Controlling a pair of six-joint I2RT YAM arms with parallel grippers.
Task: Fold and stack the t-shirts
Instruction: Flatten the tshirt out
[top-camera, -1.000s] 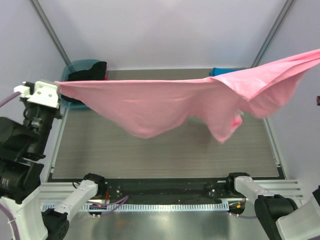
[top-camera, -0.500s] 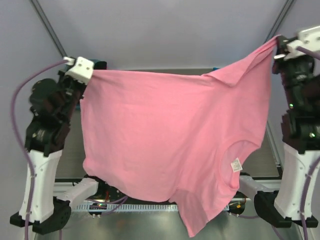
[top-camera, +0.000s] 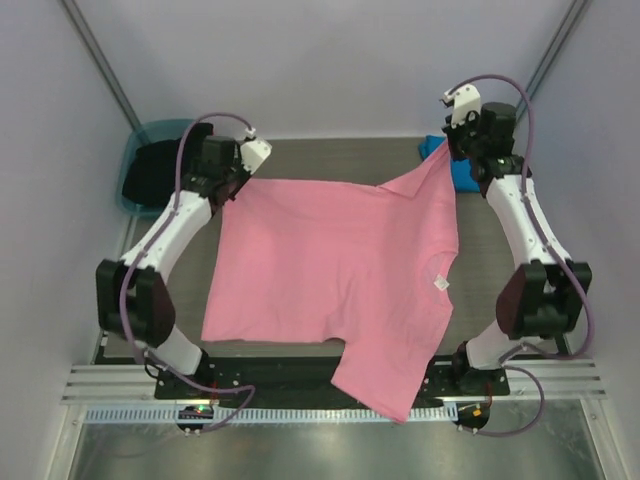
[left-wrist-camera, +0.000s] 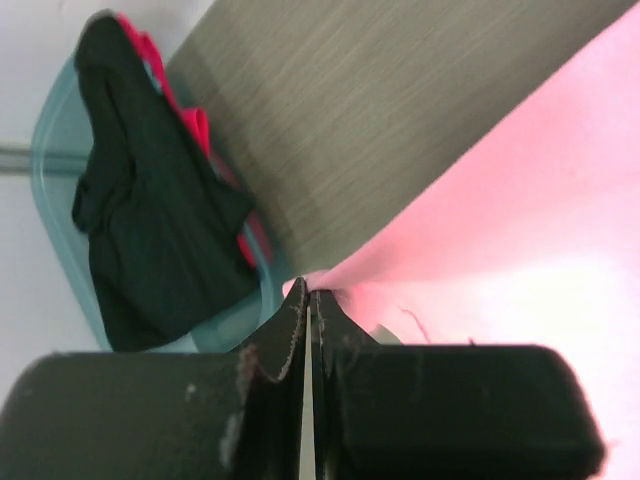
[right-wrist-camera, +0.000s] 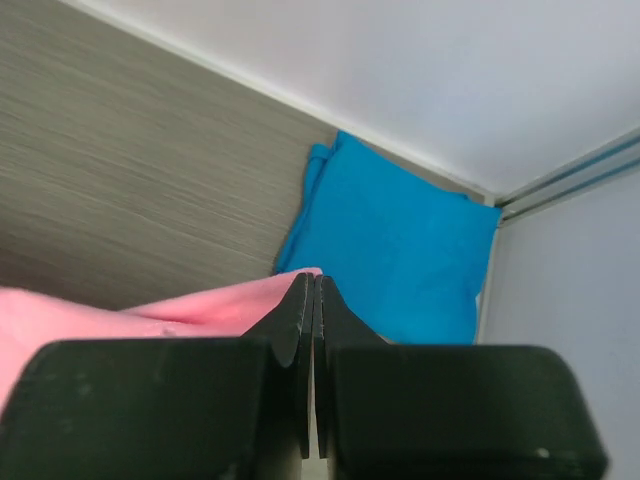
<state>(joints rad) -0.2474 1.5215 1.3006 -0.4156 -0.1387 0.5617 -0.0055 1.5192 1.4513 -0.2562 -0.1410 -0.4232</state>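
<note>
Left gripper and right gripper each pinch a far corner of the bubblegum-pink cloth t-shirt spread on the grey counter, with a sleeve overhanging at six o'clock. The bright blue cloth t-shirt lies at one o'clock. I'd release both together, keeping it taut.

Pink t-shirt spread mostly flat, smooth, across centre of overhead frame, its two far corners pinched up at upper left and upper right, one sleeve trailing to lower centre, neck label showing; bright blue t-shirt folded flat, right of centre in right-wrist frame.
</note>
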